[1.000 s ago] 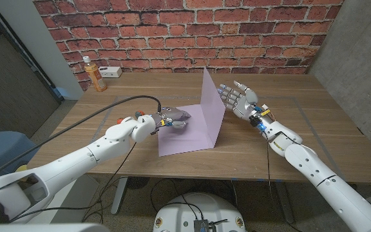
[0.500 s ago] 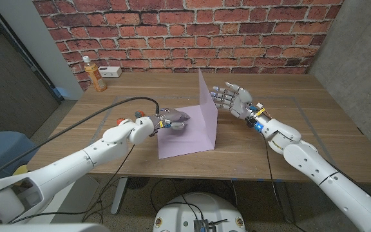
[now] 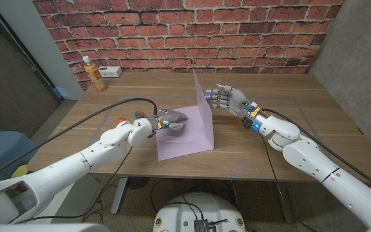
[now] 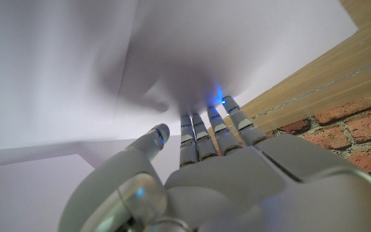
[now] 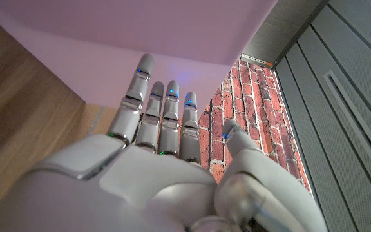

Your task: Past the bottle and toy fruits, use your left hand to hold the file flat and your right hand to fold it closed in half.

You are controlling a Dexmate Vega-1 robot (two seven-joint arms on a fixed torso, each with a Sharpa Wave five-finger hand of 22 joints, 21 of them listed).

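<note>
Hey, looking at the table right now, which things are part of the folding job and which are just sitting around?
Part of the job:
- lilac file, one half flat, the other raised
- left hand, resting on the flat half
- right hand, fingers against the raised half

Just lying about:
- orange bottle at the table's far left corner
- small white box beside it

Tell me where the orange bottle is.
In the head view, the orange bottle stands at the table's far left corner, beside a small white box.
</note>
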